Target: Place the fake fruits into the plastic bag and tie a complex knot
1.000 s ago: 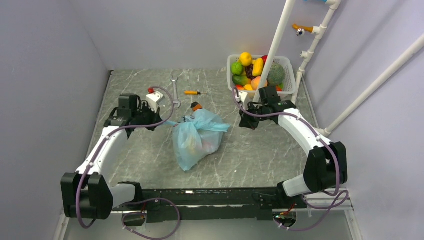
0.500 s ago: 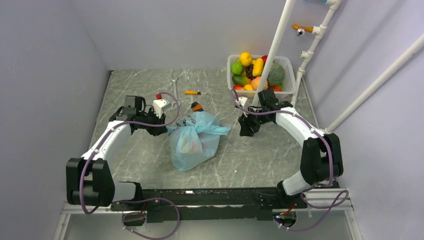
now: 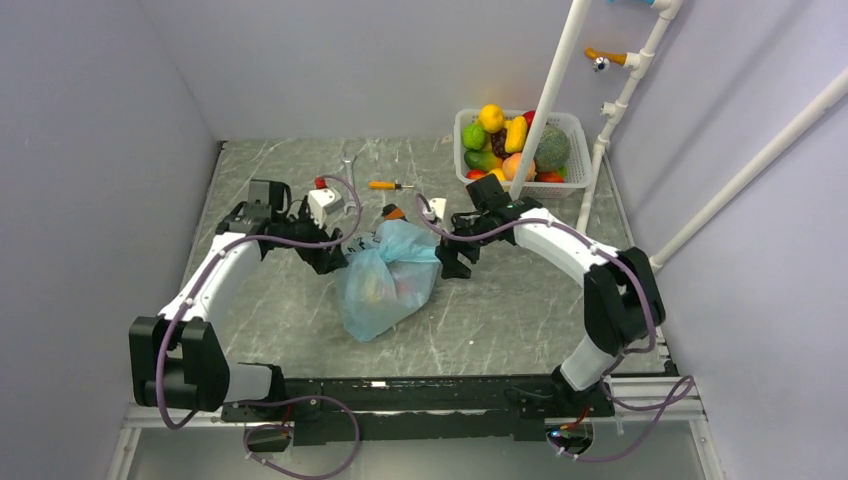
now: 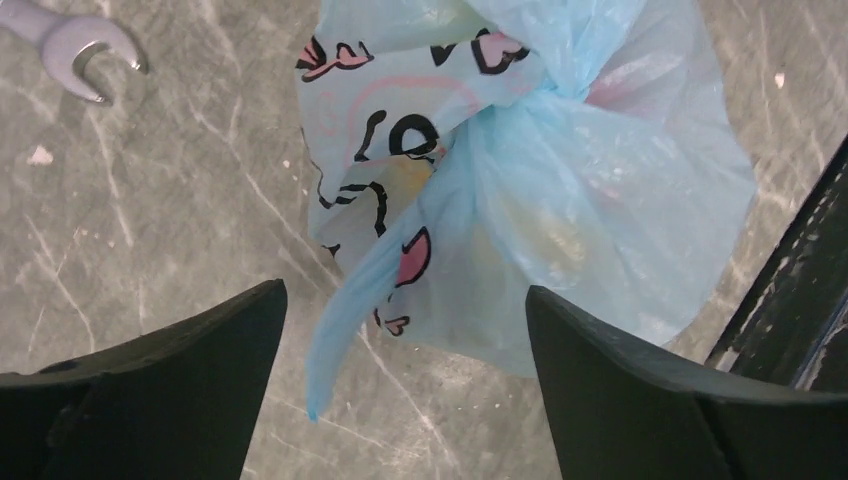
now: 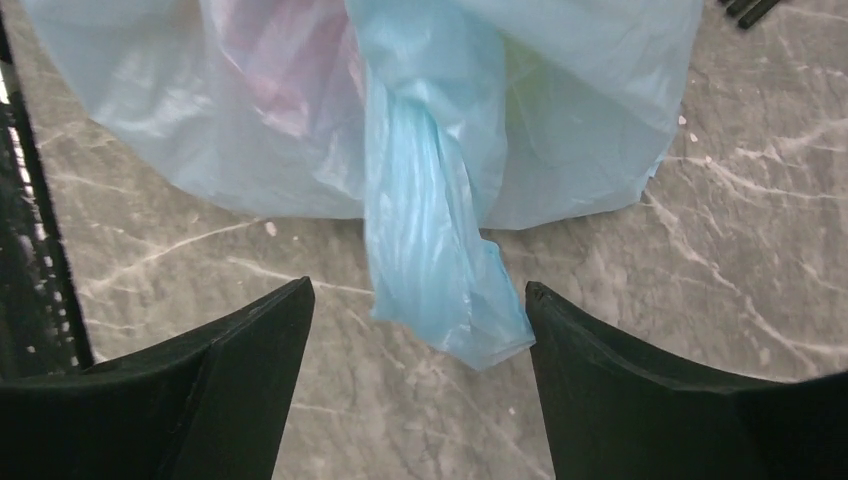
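The plastic bag [image 3: 385, 285] lies mid-table on the grey marbled table [image 3: 500, 310], between the two grippers; its neck is cinched into a knot [image 4: 548, 88] at its far end, with a thin twisted tail running out to each side. Blurred yellow and pink shapes show through the thin blue plastic, too dim to name. At the far right a white mesh basket [image 3: 578, 128] holds a heap of fake fruits [image 3: 505, 140], among them a yellow lemon [image 3: 491, 117] and a big bumpy green piece [image 3: 551, 148]. The bag carries dark lettering and pink cartoon shapes, but the creases break the letters and no word can be read. The left gripper [image 4: 402, 295] sits just left of the bag, jaws spread, one tail lying loose between them; the right gripper [image 5: 417, 288] sits just right of it, jaws likewise spread around the other tail, pinching nothing. A wrench [image 3: 347, 165] and a screwdriver [image 3: 390, 185] lie beyond the bag.
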Controlling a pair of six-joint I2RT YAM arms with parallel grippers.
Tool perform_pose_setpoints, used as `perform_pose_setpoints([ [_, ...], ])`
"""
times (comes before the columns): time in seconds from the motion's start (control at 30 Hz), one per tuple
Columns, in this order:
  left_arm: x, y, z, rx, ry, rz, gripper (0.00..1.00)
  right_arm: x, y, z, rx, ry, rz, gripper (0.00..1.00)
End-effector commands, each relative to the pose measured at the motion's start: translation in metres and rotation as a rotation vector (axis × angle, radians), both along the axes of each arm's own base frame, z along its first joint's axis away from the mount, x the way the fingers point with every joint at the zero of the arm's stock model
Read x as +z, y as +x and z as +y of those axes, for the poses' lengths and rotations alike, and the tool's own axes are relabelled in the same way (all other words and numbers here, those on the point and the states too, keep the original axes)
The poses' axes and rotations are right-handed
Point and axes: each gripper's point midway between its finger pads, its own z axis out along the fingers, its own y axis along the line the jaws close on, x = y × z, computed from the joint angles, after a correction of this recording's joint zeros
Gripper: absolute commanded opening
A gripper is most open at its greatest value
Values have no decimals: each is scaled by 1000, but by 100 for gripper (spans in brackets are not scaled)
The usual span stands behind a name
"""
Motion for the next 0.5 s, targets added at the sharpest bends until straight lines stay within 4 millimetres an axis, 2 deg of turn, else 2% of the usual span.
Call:
perform_pose_setpoints([
  [0.0,27,13,18,13,-11,-95,99,-4,26,10,30,-22,-89,70],
  [0.07,39,21,29,28,1,-176,99,-7,31,10,29,-27,-112,59],
  [0.13,50,26,41,28,33,-296,99,-5,33,11,21,-23,-132,54],
  [0.17,54,30,47,49,55,-351,99,-2,34,13,15,-24,-138,57],
  [0.27,61,34,61,86,78,-457,100,15,33,15,10,-8,-150,81],
  [0.37,63,35,69,106,64,-437,99,34,25,11,34,12,-189,90],
  [0.43,52,21,69,-13,66,-389,99,42,19,13,58,33,-203,98],
  [0.47,45,12,68,-144,101,-414,99,42,18,16,59,39,-208,99],
])
